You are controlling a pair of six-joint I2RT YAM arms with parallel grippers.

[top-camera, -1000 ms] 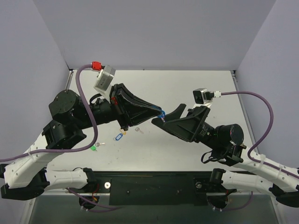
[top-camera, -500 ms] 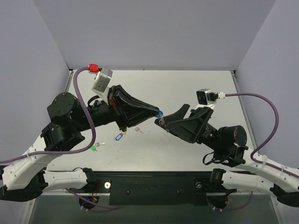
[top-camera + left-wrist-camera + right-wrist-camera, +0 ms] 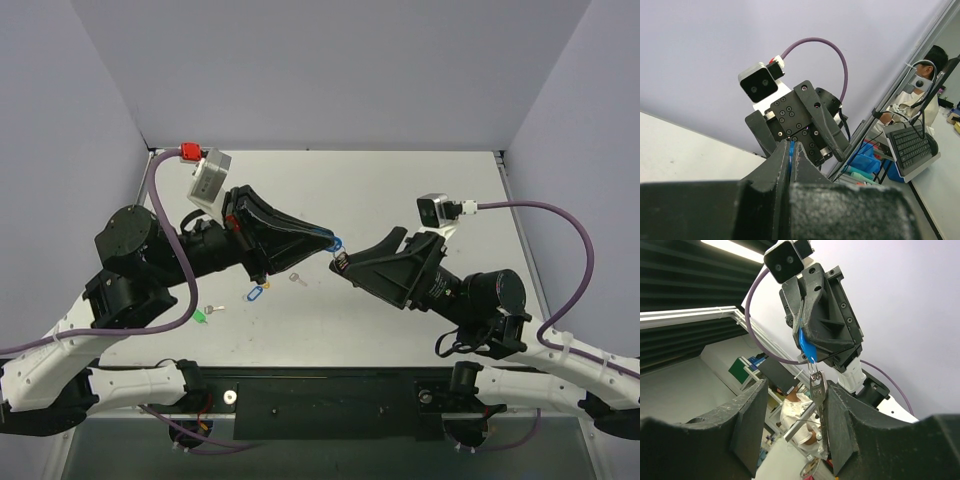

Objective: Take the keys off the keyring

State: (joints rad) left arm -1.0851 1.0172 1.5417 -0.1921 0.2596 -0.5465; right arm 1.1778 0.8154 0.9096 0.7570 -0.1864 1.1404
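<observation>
Lying nearest the arm bases on the table (image 3: 420, 190) was a green tag (image 3: 200, 317) with a small silvery key beside it. A little farther in sat a loose blue tag (image 3: 255, 294). A speck of yellow was at its far end, too small for me to make out. Just beyond that lay a bare key (image 3: 297, 278).

Above the middle of the table the two arms met tip to tip. The left gripper (image 3: 335, 241) was clamped tight on a held blue tag (image 3: 806, 347), whose edge peeked out between its closed fingers. From that tag a small ring (image 3: 812, 366) hung down, and from the ring a hanging key (image 3: 817, 387) dangled straight.

The right gripper (image 3: 343, 262) pointed up at it from below. Its jaws were partway apart, with the hanging key between them. The key sat close to one finger (image 3: 840, 415), but I couldn't tell whether it touched. Nothing was pinched in those jaws.
</observation>
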